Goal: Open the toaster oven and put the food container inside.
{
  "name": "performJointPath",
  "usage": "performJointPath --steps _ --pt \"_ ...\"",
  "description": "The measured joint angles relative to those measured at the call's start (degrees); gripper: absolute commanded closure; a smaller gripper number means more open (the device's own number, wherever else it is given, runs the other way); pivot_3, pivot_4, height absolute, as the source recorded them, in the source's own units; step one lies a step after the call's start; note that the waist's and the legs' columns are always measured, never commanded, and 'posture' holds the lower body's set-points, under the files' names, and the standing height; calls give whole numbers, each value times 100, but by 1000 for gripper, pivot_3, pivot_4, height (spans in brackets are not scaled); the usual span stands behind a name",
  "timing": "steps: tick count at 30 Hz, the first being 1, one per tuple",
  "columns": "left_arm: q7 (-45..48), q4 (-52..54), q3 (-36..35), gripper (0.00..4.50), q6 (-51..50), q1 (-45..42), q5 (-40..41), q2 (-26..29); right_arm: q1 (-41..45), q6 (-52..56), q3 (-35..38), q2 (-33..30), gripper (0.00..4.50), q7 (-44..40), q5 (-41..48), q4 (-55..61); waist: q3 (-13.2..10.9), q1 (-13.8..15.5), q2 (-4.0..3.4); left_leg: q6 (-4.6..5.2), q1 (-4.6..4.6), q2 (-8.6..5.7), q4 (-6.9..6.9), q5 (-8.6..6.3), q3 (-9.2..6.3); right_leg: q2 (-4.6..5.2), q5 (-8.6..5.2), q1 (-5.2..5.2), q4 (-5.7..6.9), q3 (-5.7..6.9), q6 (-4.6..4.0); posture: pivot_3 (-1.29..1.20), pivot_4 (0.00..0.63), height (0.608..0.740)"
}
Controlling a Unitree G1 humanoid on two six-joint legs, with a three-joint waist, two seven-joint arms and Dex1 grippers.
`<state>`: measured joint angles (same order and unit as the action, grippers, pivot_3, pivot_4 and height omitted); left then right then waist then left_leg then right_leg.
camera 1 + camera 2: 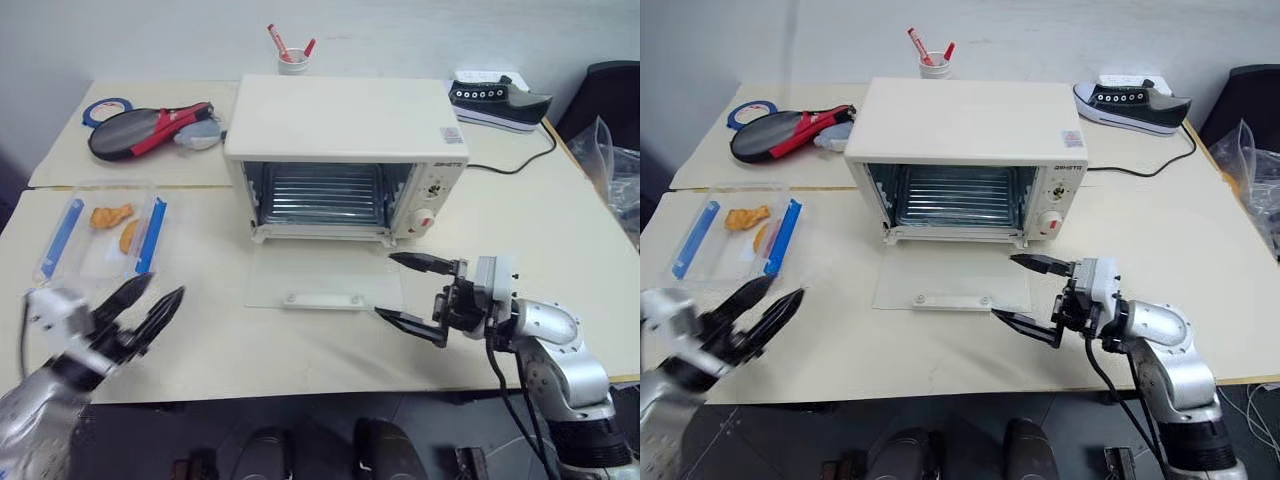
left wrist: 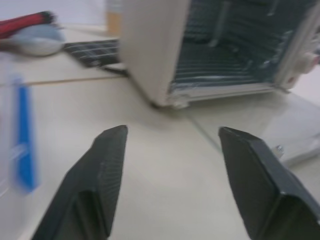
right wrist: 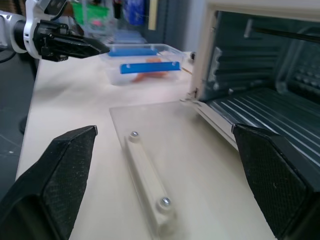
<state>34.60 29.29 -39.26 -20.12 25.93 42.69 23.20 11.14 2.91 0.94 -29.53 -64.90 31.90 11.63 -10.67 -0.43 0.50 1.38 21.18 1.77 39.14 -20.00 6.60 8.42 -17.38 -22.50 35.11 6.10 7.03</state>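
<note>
The cream-white toaster oven (image 1: 340, 120) stands mid-table with its glass door (image 1: 320, 275) folded down flat on the tabletop, white bar handle (image 1: 322, 299) facing up and the wire rack (image 1: 322, 195) exposed. The food container (image 1: 100, 235), clear with blue clips and fried pieces inside, rests on the table left of the oven. My left gripper (image 1: 160, 288) hovers open just in front of the container, apart from it, with nothing between its fingers. My right gripper (image 1: 386, 285) is open at the door's right edge, pointing left, and holds nothing.
Behind the container lie table tennis paddles (image 1: 140, 128) and a blue tape roll (image 1: 105, 108). A cup of pens (image 1: 292, 60) stands behind the oven. A black shoe (image 1: 498, 102) and the oven's cord (image 1: 520, 160) lie at the back right.
</note>
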Motion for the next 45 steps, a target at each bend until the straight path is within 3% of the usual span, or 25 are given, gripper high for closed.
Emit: performJointPath --steps 1,6,11,15,17,22,31,40,45 --pt "-75 -7 -195 16 -4 198 96 -128 60 -51 -69 51 0 -54 -7 -91 0 9 1 2 0 -1 2 0 0 -1 0 0 -14 2 0 0 150 740" --pt "-1117 -390 -1446 16 -57 778 840 -854 269 -270 -363 367 0 -337 -33 -185 4 59 12 2 3 -2 2 -9 -22 9 -1 3 -15 0 -1 0 150 740" --pt "-1906 -321 -1592 16 -561 759 1732 -770 268 -511 -464 460 0 -434 -102 -242 11 53 24 -3 3 -4 2 -12 -29 14 -1 4 -13 -9 -3 0 150 740" --pt "-3133 -204 -1583 16 -1089 177 2963 -47 270 -647 -456 438 0 -488 -150 -347 14 27 26 -19 4 0 2 -7 -50 14 -6 9 -6 -13 -15 0 150 740" --pt "-4515 -235 -1412 16 -1544 -113 3996 565 257 -677 -421 323 0 -538 -162 -408 14 0 22 -21 2 1 -2 -6 -52 12 -7 12 -2 -13 -17 0 150 740" --pt "-7492 -578 -837 16 -1569 -1154 5366 1252 185 -697 -360 252 0 -568 -167 -461 14 -11 23 -22 2 1 -2 -1 -55 8 -7 18 8 -10 -17 0 150 740" --pt "-9849 -1170 196 16 -1083 -3138 5735 1518 25 -663 -303 188 0 -499 -170 -270 17 35 28 -23 1 -10 -1 13 -47 -33 -6 16 23 0 -15 0 150 740" --pt "-10621 -1924 698 16 -1201 -3815 5761 1571 -75 -464 -282 29 0 -411 -112 23 17 38 30 -33 0 2 0 18 -36 -65 -6 8 25 1 -14 0 150 740" --pt "-10572 -2207 707 1456 -1475 -3819 5700 1761 -78 -369 -278 -6 0 -344 -101 52 17 31 30 -35 -1 7 0 19 -31 -72 -6 4 27 -3 -14 0 150 740"
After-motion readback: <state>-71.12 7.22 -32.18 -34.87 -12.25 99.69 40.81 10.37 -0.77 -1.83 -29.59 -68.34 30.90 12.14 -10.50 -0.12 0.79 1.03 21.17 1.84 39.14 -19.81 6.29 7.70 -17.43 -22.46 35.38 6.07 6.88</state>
